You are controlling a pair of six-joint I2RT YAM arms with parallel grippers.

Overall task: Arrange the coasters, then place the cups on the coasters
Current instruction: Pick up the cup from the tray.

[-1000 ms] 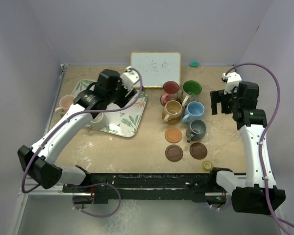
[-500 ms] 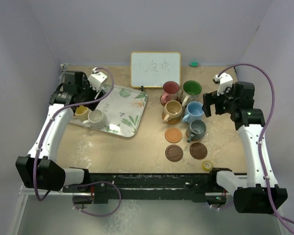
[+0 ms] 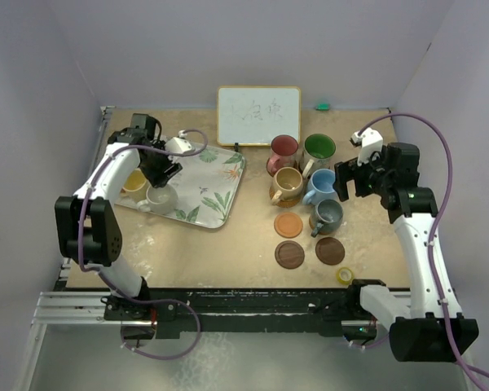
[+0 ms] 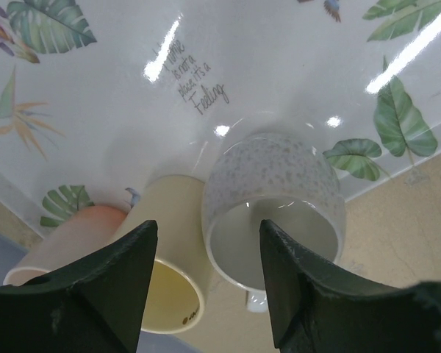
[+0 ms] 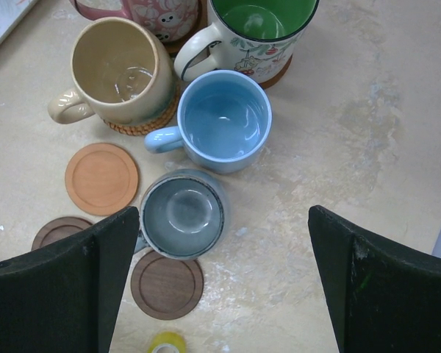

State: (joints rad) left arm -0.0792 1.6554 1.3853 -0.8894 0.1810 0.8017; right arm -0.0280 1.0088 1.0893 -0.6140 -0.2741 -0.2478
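On the leaf tray [image 3: 208,183], my left gripper [image 3: 160,173] hangs open over a white speckled cup [image 4: 272,195]. That cup's left wall lies between the jaws, one finger over its inside. A yellow cup [image 4: 169,250] and a pink cup [image 4: 66,239] stand beside it. My right gripper [image 5: 222,213] is wide open above the grey cup [image 5: 182,213]. The blue [image 5: 226,121], tan [image 5: 117,66], green [image 5: 261,26] and red [image 3: 284,151] cups cluster there; the tan one stands on a woven coaster [image 5: 143,126]. An orange coaster [image 5: 101,179] and two dark brown coasters [image 5: 167,284] [image 3: 290,254] lie bare.
A whiteboard [image 3: 258,116] stands at the back centre. A small yellow tape roll [image 3: 345,275] lies near the front right. A small green item [image 3: 322,106] is at the back wall. The tray's right edge [image 3: 232,191] reaches towards the cup cluster.
My left arm swung left across the tray and came down over the white cup, its jaws narrowing. My right gripper drifted left towards the cup cluster, still wide open.
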